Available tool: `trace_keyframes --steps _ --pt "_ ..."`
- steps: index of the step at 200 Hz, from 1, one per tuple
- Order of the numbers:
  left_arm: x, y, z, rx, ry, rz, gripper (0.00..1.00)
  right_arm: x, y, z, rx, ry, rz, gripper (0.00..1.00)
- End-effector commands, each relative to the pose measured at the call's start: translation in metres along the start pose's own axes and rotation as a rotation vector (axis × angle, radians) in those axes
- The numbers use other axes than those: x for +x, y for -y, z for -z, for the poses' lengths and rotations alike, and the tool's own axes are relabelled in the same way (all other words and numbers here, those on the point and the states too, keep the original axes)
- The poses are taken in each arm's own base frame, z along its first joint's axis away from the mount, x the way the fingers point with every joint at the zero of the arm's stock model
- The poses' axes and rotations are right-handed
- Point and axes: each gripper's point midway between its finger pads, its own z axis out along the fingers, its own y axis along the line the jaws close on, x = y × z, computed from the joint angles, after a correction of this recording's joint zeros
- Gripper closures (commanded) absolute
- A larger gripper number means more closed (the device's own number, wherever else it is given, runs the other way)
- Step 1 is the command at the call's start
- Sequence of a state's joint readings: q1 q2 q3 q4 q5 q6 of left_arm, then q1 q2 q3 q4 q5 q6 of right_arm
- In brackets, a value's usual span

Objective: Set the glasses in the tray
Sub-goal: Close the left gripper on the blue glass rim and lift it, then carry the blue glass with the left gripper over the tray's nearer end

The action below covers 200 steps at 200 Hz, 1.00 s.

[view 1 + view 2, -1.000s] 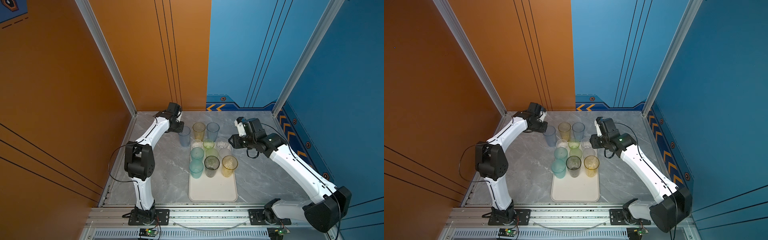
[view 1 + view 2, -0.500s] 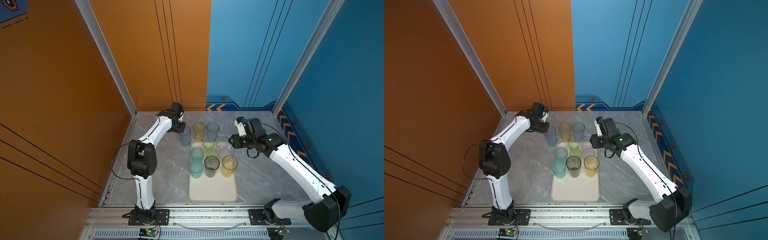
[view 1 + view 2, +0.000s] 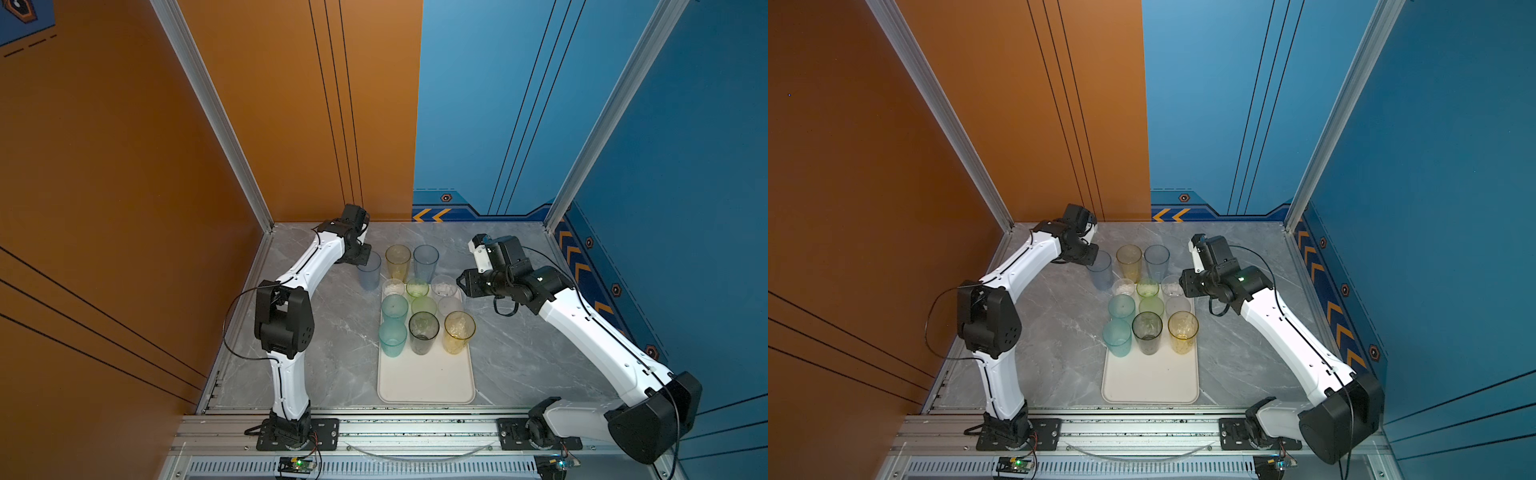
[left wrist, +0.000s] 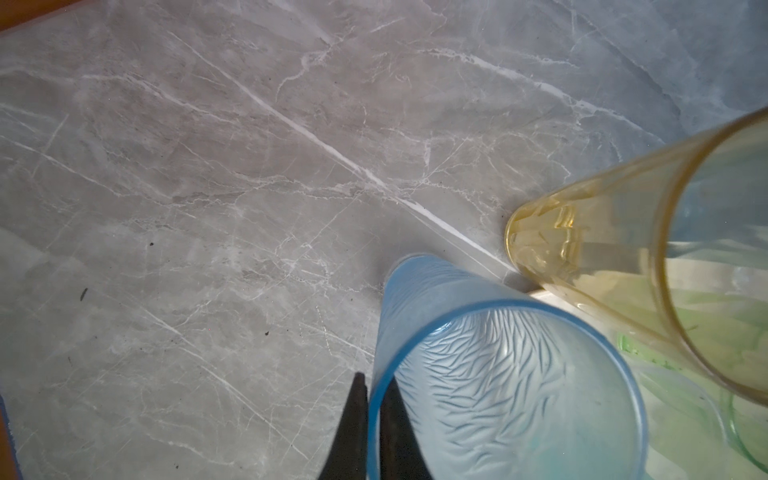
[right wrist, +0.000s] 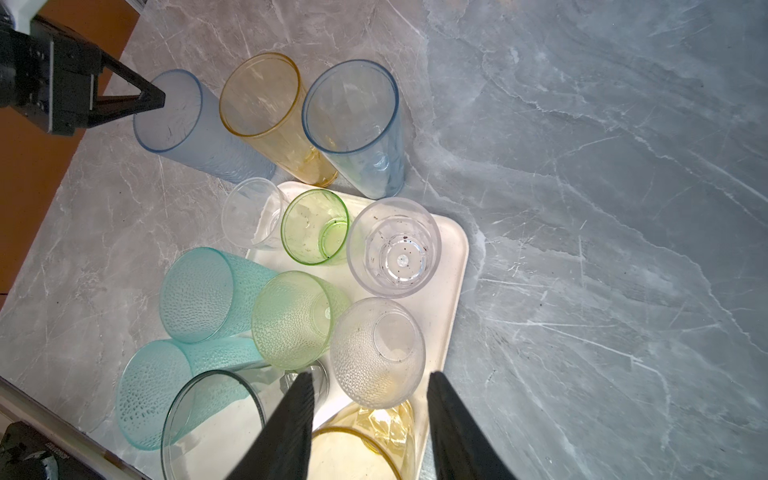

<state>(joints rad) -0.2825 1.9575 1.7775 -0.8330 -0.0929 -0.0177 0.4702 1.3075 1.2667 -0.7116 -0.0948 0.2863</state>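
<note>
You are working in a purpose-built robot test cell. Flat orange panels and blue panels, printed with thin lines and chevrons, wall it in between aluminium posts. The left arm and right arm are bolted to an aluminium rail fronting a grey marble-patterned counter.

Tall yellow translucent tumbler and frosted pale blue tumbler cut off at left wrist view's edges, smoky grey tumbler cropped in right wrist view
</note>
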Motion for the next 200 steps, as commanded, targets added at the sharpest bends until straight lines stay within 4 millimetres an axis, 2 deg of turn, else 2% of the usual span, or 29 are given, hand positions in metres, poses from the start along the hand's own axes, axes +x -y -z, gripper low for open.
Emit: trace_keyframes --steps 1,46,91,134,165,181,200 --pt "0.001 -0.011 0.034 -0.057 0.053 -0.011 0.98 -0.003 -0.003 0.000 -0.023 0.022 -0.013 0.56" --pt "0.005 -0.022 0.101 -0.083 0.207 0.021 0.98 0.006 -0.003 -0.009 -0.024 0.010 -0.028 0.57" --pt "0.026 -0.010 0.168 -0.009 0.340 0.034 0.97 0.014 -0.004 -0.011 -0.017 0.002 -0.027 0.57" --pt "0.055 0.022 0.229 0.118 0.435 -0.011 0.96 0.016 0.002 -0.005 0.005 0.044 -0.048 0.57" --pt "0.077 0.064 0.268 0.267 0.483 -0.132 0.95 0.016 0.005 0.001 0.016 0.078 -0.070 0.57" --pt "0.092 0.083 0.279 0.332 0.470 -0.204 0.94 0.013 0.009 0.005 0.033 0.108 -0.083 0.57" --pt "0.110 0.102 0.284 0.373 0.421 -0.280 0.94 0.010 0.013 0.013 0.051 0.143 -0.099 0.57"
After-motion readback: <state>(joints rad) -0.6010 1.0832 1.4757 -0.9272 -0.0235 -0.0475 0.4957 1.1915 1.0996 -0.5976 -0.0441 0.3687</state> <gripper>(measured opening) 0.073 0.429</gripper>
